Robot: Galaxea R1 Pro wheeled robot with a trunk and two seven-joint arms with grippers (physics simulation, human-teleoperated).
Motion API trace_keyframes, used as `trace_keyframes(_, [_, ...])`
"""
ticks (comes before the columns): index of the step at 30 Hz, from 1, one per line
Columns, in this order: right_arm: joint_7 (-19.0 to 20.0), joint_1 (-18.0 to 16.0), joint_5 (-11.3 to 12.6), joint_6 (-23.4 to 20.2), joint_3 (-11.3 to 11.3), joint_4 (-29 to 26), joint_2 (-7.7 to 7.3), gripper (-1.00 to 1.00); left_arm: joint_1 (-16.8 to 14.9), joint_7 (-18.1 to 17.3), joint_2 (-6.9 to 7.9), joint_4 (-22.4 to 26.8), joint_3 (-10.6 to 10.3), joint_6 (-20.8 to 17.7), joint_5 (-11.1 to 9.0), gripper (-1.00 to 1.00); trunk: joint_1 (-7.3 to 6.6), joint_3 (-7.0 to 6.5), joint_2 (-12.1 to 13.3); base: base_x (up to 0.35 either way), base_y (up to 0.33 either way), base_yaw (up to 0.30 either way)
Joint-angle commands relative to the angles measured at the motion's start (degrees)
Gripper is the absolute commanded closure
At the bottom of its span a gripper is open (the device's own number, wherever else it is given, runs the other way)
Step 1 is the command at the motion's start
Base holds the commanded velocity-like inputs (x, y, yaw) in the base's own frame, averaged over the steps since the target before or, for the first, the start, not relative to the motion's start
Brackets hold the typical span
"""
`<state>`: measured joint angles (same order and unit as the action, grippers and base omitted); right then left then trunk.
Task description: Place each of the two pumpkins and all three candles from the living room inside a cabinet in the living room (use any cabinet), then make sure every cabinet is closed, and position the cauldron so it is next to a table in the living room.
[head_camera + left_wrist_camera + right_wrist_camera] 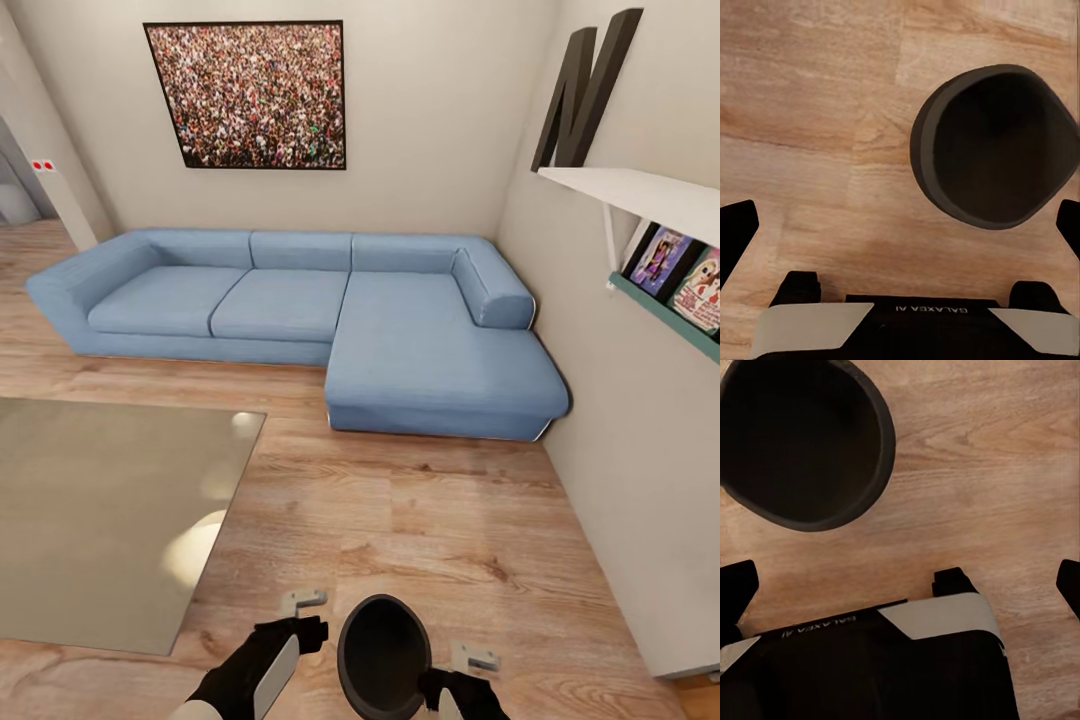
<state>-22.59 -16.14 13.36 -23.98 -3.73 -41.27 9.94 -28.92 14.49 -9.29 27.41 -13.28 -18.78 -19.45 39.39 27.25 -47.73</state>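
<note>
Head view: the matte-black cauldron point(384, 655) stands upright on the wooden floor point(430, 520) at the lower edge of the scene, its wide round mouth facing up, between the two arms. The left gripper point(303, 602) hangs just beside the cauldron on its left, the right gripper point(476, 660) just beside it on its right; neither touches the pot. The glass-topped table point(95, 520) lies to the left, near the cauldron but apart from it, with a strip of bare floor between them. A blue corner sofa point(300, 310) lines the far wall beneath a framed crowd picture point(250, 95); on the right wall a white shelf point(640, 195) carries a large dark letter N point(583, 90). Left wrist view: the left gripper point(900, 225) is released, its dark fingertips point(736, 229) spread wide at the frame's edges with bare floor between them; the cauldron point(994, 146) sits ahead, outside the fingers' span. Right wrist view: the right gripper point(900, 585) is likewise spread wide and holds nothing, and the cauldron point(802, 442) rests on the floor ahead of it, clear of both fingers.
</note>
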Motion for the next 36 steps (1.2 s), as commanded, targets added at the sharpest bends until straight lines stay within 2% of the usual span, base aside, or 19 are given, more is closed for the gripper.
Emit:
trace_keyframes(1, [-0.57,-0.96,0.65,-0.32,-0.29,-0.10,-0.01,-1.00,-0.03,0.54,-0.02,-0.47,-0.50,0.00,-0.56,-1.00,0.23,0.25,-0.47,0.000,0.000,0.000])
trace_keyframes(6, [-0.75,-6.84,0.55,-3.32,-0.43,0.02,0.06,-1.00,-0.05,0.54,-0.18,-2.26,-1.88,0.90,-0.57,-1.00,1.33,1.15,-2.47,0.000,0.000,0.000])
trace_keyframes(9, [-0.78,-8.30,0.49,-4.37,-0.48,0.14,0.06,-1.00,-0.06,0.51,-0.19,-2.42,-2.24,1.07,-0.55,-1.00,1.99,1.69,-3.68,0.000,0.000,0.000])
trace_keyframes(36, [-0.62,-8.82,0.44,-4.25,-0.49,0.48,0.06,-1.00,-0.05,0.11,-0.70,-2.62,-2.45,1.99,-0.56,-1.00,7.92,6.53,-14.50,0.000,0.000,0.000])
